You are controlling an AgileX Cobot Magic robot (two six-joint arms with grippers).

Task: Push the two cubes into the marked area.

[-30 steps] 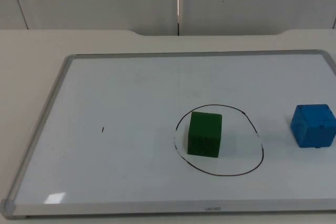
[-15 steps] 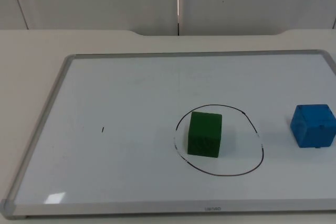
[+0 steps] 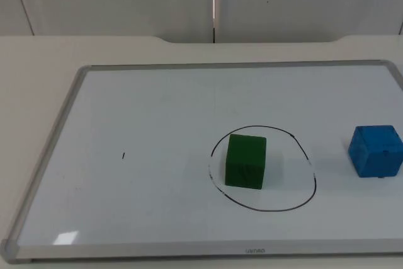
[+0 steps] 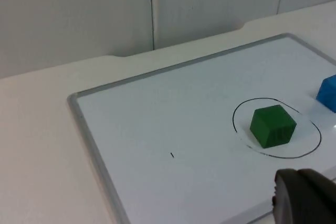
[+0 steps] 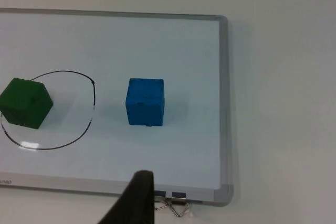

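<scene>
Green cube in, blue cube out: task judged half complete.
Nearest, the whiteboard [image 3: 69, 114] rim runs along the front edge; beyond it the green cube [image 3: 245, 161] sits upright inside the hand-drawn black ring [image 3: 313, 181], toward its left side, matte and clean-edged. The blue cube [image 3: 376, 150] stands well apart, right of the ring, near the board's right edge, and is yet to be pushed in. The right arm waits while the left moves; the left gripper [image 4: 304, 199] and right gripper [image 5: 134, 200] show one fingertip each, so jaw state cannot be told.

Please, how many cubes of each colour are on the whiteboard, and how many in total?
Green cube: 1, inside the drawn circle.
Blue cube: 1, outside the circle, on the whiteboard.
Total: 2 cubes.
</scene>
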